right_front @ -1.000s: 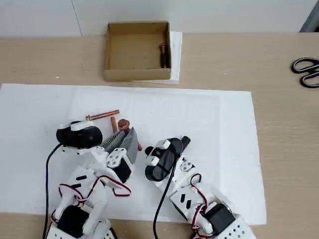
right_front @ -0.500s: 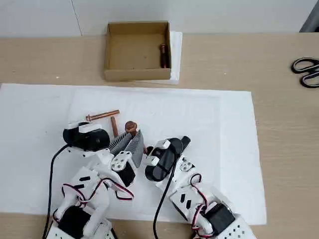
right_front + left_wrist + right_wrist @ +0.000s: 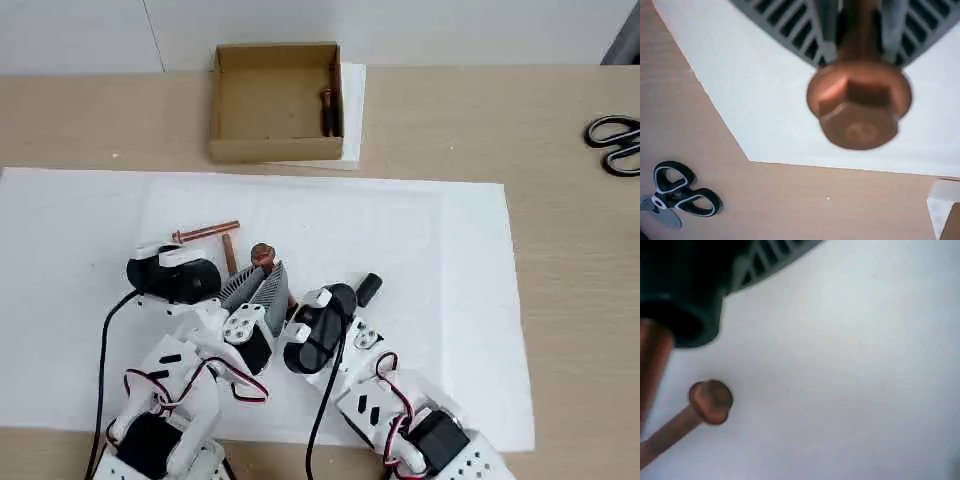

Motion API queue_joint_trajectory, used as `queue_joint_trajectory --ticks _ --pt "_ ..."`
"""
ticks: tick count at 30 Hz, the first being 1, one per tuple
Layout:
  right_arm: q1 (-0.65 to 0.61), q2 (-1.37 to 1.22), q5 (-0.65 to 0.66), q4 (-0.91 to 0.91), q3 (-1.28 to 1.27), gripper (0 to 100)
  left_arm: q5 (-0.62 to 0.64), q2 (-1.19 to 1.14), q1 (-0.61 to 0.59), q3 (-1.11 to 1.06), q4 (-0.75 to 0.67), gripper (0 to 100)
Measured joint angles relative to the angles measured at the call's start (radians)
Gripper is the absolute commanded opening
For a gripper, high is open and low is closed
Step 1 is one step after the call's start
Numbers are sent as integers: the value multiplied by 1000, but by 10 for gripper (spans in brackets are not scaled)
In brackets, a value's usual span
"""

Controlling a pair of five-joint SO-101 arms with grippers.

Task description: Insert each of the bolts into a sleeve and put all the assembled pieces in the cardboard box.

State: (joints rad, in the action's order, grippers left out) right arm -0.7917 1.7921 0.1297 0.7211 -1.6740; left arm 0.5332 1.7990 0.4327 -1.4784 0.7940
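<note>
My left gripper (image 3: 264, 272) is shut on a copper bolt (image 3: 262, 254) on the white paper, its hex head (image 3: 859, 107) sticking out past the grey ribbed jaws. Two more copper pieces lie just beyond it, a long one (image 3: 205, 232) and a short one (image 3: 229, 253). My right gripper (image 3: 360, 292) sits close to the right of the left one. In the right wrist view a copper tube (image 3: 651, 360) runs under a dark sleeve, with a round-headed bolt (image 3: 711, 401) beside it. The cardboard box (image 3: 228, 100) at the back holds one copper piece (image 3: 326, 110).
A white paper sheet (image 3: 420, 240) covers the table's middle. Black scissors (image 3: 612, 145) lie at the far right edge, also seen as scissors (image 3: 677, 192) from the left wrist. A white pad (image 3: 353, 110) sticks out from under the box.
The left gripper moved right with the bolt, then held still. The right arm's body shifted slightly left.
</note>
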Motion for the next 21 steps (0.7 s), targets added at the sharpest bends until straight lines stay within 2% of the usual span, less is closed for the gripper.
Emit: queue_joint_trajectory --ticks 14,21 --pt "26 -2 0 2 2 2 0 9 2 -21 35 6" --pt "31 -2 -3 2 2 2 0 8 72 -60 38 6"
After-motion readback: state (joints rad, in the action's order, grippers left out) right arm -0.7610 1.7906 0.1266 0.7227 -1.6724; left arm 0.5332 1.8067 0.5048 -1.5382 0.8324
